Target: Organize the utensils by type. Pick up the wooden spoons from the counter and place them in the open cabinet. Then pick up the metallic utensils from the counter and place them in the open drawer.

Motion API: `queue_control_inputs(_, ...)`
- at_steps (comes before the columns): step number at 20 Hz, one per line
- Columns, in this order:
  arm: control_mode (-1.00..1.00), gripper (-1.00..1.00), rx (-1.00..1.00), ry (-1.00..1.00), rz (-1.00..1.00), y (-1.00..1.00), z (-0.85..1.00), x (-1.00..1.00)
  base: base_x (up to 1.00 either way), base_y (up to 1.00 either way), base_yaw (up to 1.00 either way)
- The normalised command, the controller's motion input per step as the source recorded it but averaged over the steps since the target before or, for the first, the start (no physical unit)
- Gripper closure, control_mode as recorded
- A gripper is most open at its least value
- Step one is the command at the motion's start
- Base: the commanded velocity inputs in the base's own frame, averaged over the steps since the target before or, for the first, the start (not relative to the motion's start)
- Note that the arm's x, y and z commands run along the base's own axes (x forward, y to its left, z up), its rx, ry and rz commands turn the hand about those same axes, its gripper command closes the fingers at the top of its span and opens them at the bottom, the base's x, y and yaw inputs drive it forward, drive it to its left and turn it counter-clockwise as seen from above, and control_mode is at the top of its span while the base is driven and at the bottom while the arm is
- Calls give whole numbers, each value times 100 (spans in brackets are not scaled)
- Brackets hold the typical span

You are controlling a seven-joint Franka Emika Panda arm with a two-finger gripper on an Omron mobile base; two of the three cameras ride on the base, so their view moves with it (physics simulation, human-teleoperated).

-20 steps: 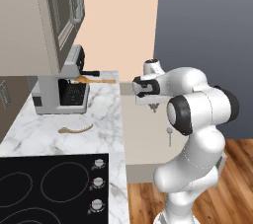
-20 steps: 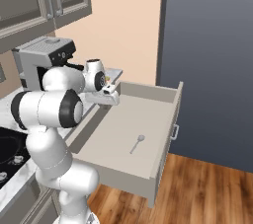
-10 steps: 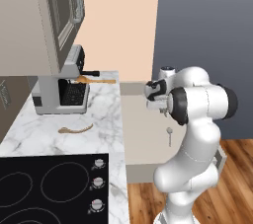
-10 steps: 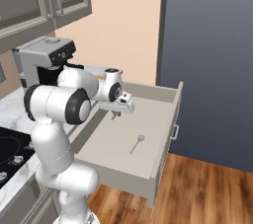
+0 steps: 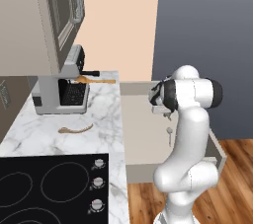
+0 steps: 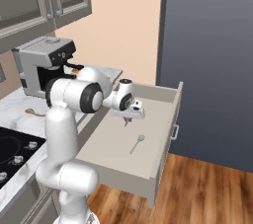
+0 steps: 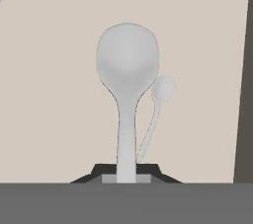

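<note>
Mid-task, metal phase. Claw (image 6: 129, 118) is clenched on a metallic spoon (image 7: 127, 75), handle pinched at the bottom centre of the hand view, bowl pointing away. It hangs over the open drawer (image 6: 170, 107), centre of the right base view.

One metallic spoon (image 6: 138, 143) already lies on the drawer floor, just below and right of the claw; it also shows in the left base view (image 5: 169, 134), and in the hand view as the small blurred spoon (image 7: 157, 104) behind the held one.

Wooden part not finished, by my read:
- one wooden spoon (image 5: 75, 129) lies flat on the tabletop (image 5: 106, 119), left-centre of the left base view, in front of the coffee machine (image 5: 63, 87)
- another wooden spoon (image 5: 95, 79) sits by the machine, resting on what I can't tell
- closed cabinet (image 5: 58, 16), upper left: can't see inside.

Left: release the held spoon into the drawer; wooden spoons likely remain.
</note>
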Motion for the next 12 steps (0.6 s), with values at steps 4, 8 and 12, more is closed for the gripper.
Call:
queue_control_inputs(4, -100, 100, 2, 0, 9, -27, -56, 59, 0, 0, 0)
queue_control_inputs(8, -100, 100, 3, -3, 9, -12, -57, 57, 0, 0, 0)
queue_control_inputs(12, -100, 100, 3, -4, 7, 0, -53, 59, 0, 0, 0)
